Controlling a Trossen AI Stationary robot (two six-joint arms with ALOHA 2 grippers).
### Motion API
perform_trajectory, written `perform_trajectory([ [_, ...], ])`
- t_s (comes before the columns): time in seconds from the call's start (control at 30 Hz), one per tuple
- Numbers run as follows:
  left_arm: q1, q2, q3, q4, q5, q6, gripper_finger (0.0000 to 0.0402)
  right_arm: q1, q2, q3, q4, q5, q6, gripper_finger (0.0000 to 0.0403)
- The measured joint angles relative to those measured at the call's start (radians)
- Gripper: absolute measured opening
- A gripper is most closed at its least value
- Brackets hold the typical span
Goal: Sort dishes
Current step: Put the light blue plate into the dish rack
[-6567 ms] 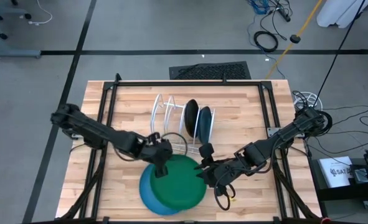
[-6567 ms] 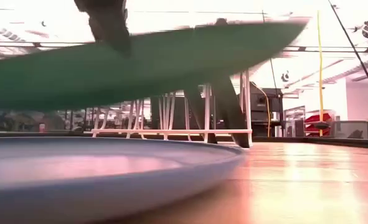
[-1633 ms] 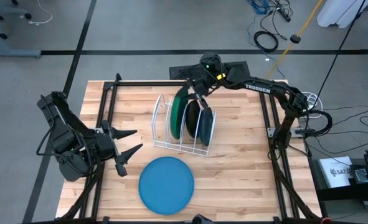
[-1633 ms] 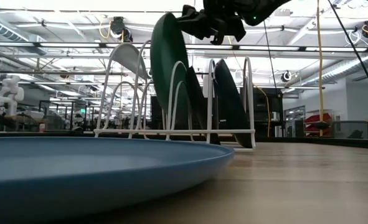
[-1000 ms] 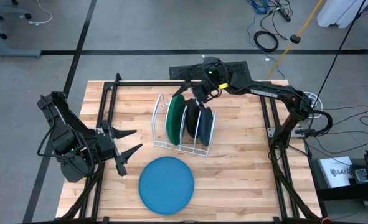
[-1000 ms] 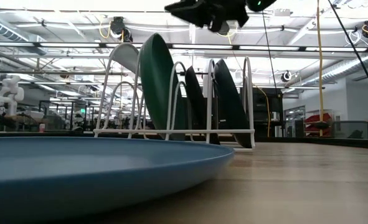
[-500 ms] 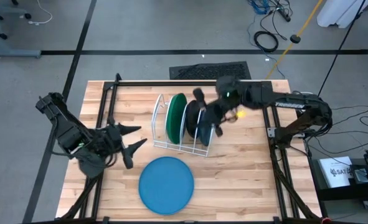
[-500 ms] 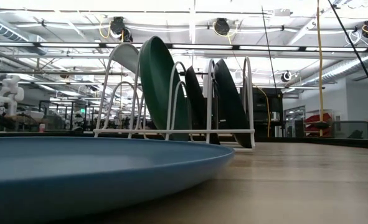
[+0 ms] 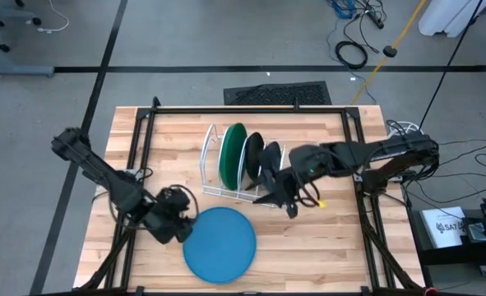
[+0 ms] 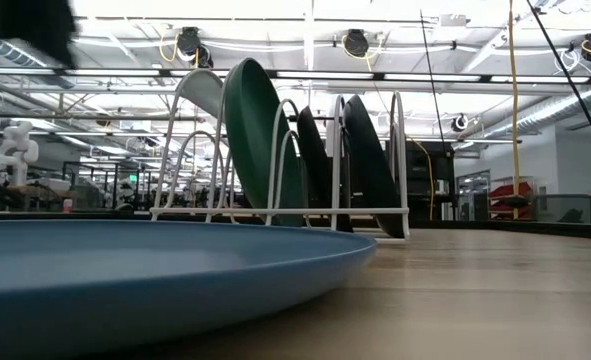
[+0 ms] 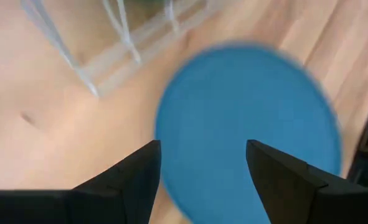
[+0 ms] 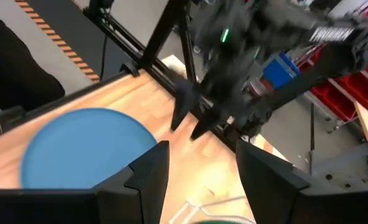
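The light blue plate (image 9: 219, 244) lies flat on the table near the front edge; it also fills the low view's foreground (image 10: 155, 270). The green plate (image 9: 233, 154) and two dark dishes (image 9: 253, 156) (image 9: 269, 161) stand on edge in the white wire rack (image 9: 211, 164). My left gripper (image 9: 175, 224) is open at the blue plate's left edge, with the plate ahead of its fingers in the left wrist view (image 11: 246, 124). My right gripper (image 9: 280, 197) is open and empty at the rack's near right corner.
A black frame (image 9: 144, 123) runs along the table's left, far and right edges. Bare wood lies right of the blue plate (image 9: 325, 238) and left of the rack (image 9: 173, 148). The rack's leftmost slots hold nothing.
My right gripper, open, has left the space above the rack and gone right, then down toward the near edge, to the rack's near right corner. My left gripper has swung right and nearer, to the blue plate's left edge. The green plate stays upright in the rack.
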Motion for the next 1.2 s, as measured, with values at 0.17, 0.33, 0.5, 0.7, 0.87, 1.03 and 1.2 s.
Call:
perform_trajectory([
  [0.17, 0.03, 0.07, -0.165, 0.247, 0.17, -0.006, 0.0244, 0.078, 0.0, 0.0, 0.034, 0.055, 0.005, 0.0177],
  [0.33, 0.047, 0.129, -0.258, 0.381, 0.224, -0.031, 0.0244, 0.133, 0.0, 0.0, 0.055, 0.129, 0.005, 0.0177],
  [0.5, 0.048, 0.165, -0.286, 0.383, 0.263, -0.084, 0.0244, 0.168, 0.0, 0.0, 0.055, 0.158, 0.006, 0.0177],
  [0.7, 0.036, 0.193, -0.288, 0.404, 0.321, -0.084, 0.0244, 0.199, 0.0, 0.0, 0.065, 0.159, 0.016, 0.0177],
  [0.87, 0.018, 0.214, -0.288, 0.406, 0.386, -0.049, 0.0244, 0.219, 0.0, 0.0, 0.075, 0.16, 0.031, 0.0177],
  [1.03, 0.009, 0.233, -0.288, 0.406, 0.41, -0.022, 0.0244, 0.23, 0.0, 0.0, 0.078, 0.161, 0.028, 0.0177],
  [1.2, 0.012, 0.236, -0.32, 0.445, 0.405, -0.025, 0.0244, 0.23, 0.0, 0.0, 0.081, 0.163, 0.028, 0.0177],
])
